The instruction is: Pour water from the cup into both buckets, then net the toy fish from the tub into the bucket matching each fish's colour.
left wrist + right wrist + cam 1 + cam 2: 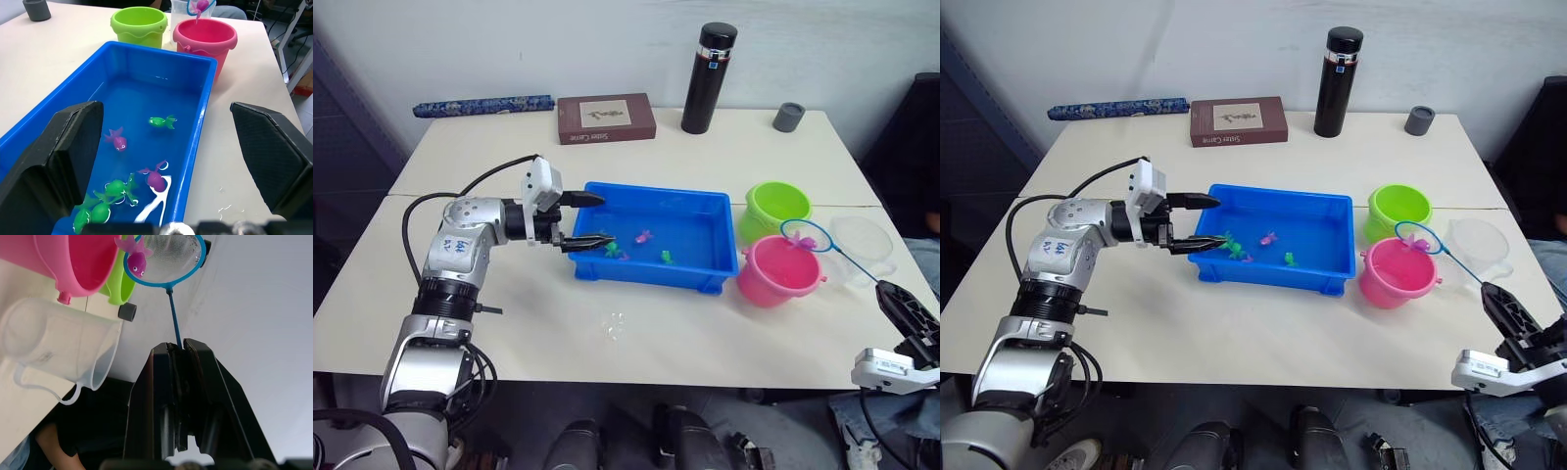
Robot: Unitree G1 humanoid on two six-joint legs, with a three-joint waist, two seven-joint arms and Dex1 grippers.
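Note:
My left gripper is open at the left end of the blue tub, its fingers spread wide with the tub's front wall between them. Several green and pink-purple toy fish float in the tub's water. At the table's right edge my right gripper is shut on the thin handle of the net. The blue hoop hangs just above the pink bucket with a pink fish at its rim. The lime green bucket stands behind the pink one. The clear cup sits to their right.
A tall black flask, a small grey cap, a brown book and a blue rolled item line the table's far edge. A few water drops lie on the table in front of the tub.

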